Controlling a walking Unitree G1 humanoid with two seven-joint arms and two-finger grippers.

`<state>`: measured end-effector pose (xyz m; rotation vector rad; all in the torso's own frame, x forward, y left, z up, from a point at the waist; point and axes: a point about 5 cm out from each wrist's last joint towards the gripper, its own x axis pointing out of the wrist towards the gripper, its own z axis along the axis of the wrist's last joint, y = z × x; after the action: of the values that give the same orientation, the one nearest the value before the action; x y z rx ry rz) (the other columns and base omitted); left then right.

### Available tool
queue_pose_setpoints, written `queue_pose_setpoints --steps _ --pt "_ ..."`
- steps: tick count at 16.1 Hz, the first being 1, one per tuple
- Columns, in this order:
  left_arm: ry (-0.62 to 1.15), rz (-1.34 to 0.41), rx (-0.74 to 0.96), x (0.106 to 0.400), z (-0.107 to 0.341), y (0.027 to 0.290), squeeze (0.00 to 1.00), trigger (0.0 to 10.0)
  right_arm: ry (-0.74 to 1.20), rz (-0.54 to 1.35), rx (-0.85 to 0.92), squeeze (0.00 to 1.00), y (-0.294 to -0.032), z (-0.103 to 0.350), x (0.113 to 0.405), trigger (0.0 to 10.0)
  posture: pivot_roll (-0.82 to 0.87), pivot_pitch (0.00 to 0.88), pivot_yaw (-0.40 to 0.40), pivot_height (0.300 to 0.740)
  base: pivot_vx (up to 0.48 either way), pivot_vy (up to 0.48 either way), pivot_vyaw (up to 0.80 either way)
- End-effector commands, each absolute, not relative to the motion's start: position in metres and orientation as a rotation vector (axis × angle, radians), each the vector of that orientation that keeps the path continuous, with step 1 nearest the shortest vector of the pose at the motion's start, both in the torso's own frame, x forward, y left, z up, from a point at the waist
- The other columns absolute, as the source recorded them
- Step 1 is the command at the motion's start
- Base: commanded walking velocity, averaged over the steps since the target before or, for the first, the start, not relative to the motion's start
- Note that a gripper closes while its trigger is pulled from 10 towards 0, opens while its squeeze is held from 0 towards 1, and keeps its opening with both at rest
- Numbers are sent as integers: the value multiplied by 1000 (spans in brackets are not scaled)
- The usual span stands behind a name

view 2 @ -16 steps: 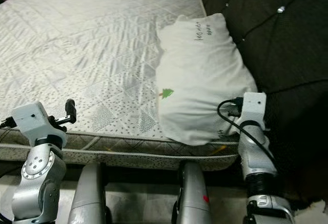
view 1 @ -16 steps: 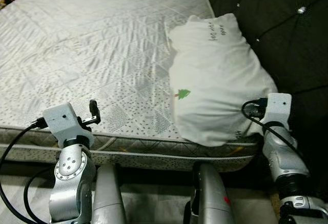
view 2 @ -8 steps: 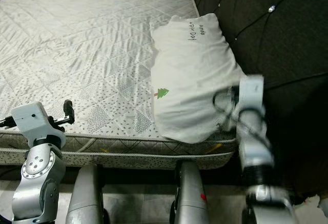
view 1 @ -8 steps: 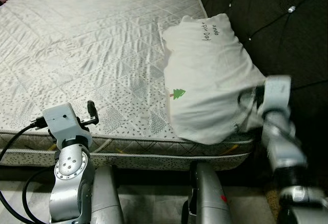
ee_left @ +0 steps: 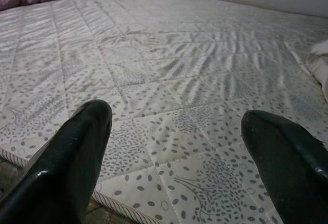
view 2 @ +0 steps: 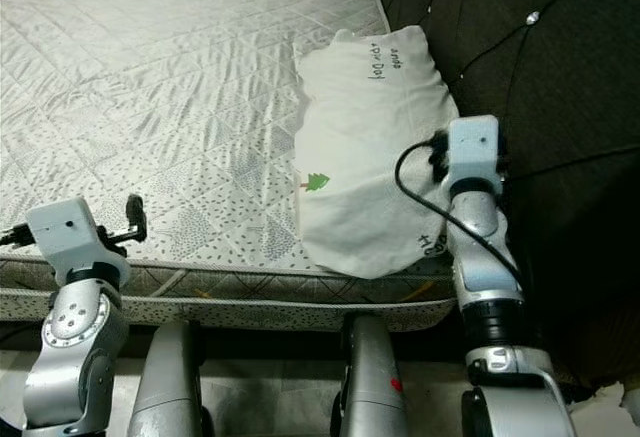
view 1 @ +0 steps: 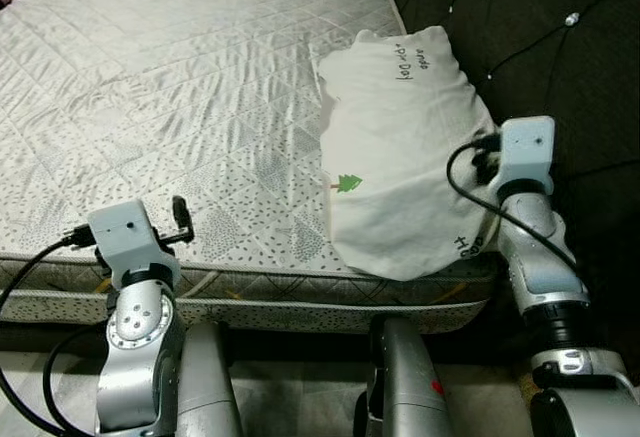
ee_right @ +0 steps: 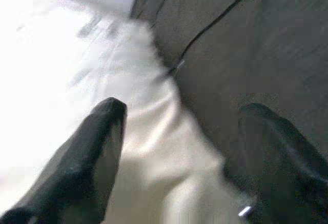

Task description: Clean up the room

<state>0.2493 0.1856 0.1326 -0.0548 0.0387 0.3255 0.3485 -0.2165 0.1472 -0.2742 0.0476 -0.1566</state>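
Pillow lay on the right side of the mattress, its far end against the dark headboard and its near corner hanging a little over the mattress's near edge. The right hand stood at the pillow's right flank, in the seam between pillow and headboard, fingers spread wide with nothing between them. The left hand hovered at the near left edge of the mattress, well apart from the pillow, also open and empty.

The step looked like squaring the pillow up against the headboard. To do it well, the right hand would need to take a thick fold of the flank rather than thin cover cloth, and ease the near corner back onto the mattress without dragging it. The right wrist view was blurred, so contact with the pillow could not be judged.
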Motion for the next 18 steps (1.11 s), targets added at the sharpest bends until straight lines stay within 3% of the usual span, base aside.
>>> queue_pose_setpoints --steps 1,5,7,10,12,15,16,18 --pt "37 317 -50 250 135 182 0 10000 283 -75 -227 1000 -210 104 340 10000 88 41 -69 536 0 0 0" --pt "41 317 -49 250 134 184 0 10000 503 -70 -109 1000 -211 66 323 10000 93 35 -69 536 0 0 0" --pt "43 319 -48 251 133 185 0 10000 427 -106 -100 1000 -212 79 331 10000 93 28 -70 536 0 0 0" --pt "33 323 -54 253 136 184 0 10000 117 -127 -85 1000 -208 132 352 10000 94 18 -69 536 0 0 0" --pt "31 353 -79 253 135 187 0 10000 -118 -108 -146 1000 -192 180 361 10000 96 10 -64 536 0 0 0" --pt "25 360 -91 253 136 189 0 10000 -217 -38 -141 1000 -166 201 361 10000 97 6 -59 536 0 0 0" --pt "21 357 -94 254 137 189 0 10000 -222 -10 -133 0 -159 200 360 10000 99 5 -54 536 0 0 0" --pt "5 347 -96 255 139 188 0 10000 -196 38 -81 0 -145 191 357 10000 100 7 -50 536 0 0 0"
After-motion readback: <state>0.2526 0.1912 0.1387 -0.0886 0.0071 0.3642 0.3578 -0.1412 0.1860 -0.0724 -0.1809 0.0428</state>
